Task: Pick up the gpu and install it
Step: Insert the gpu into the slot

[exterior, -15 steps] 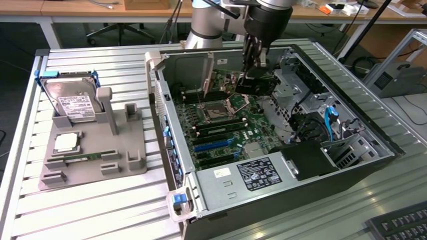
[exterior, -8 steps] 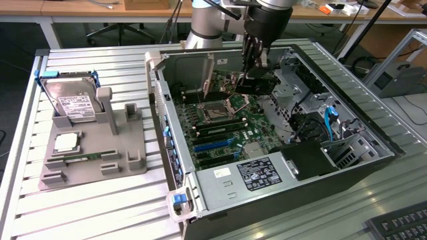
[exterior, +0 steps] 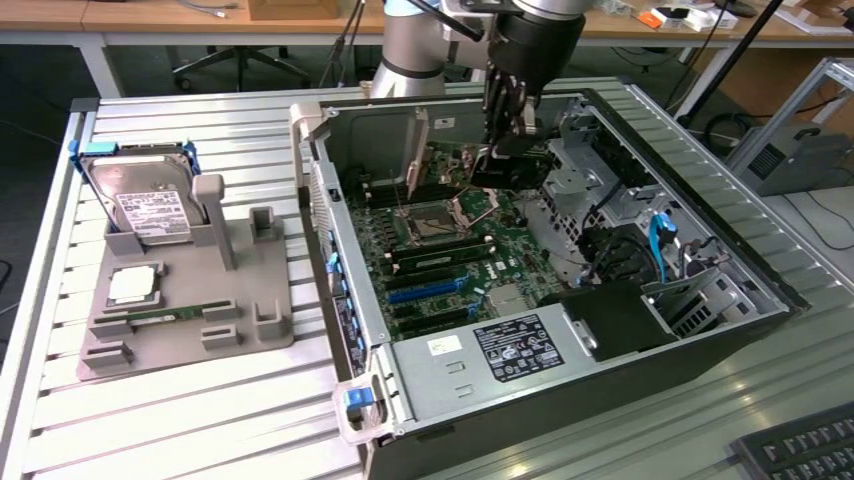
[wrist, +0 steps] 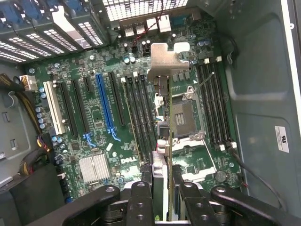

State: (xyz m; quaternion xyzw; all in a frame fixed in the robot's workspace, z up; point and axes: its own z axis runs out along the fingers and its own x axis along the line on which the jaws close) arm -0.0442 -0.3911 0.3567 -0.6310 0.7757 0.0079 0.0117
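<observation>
Claw — gpu edge-on between its fingers

Your exterior view looks down at an angle from high above the surface, taking in the whole open computer case. Your wrist view sits close, facing straight down onto the motherboard. Both share that motherboard.

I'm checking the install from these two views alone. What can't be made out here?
- gpu: seen edge-on in the wrist view, so its faces are hidden.
- gpu in the exterior view: the gripper covers part of it.
- Slot below the card: hidden by the card.
</observation>
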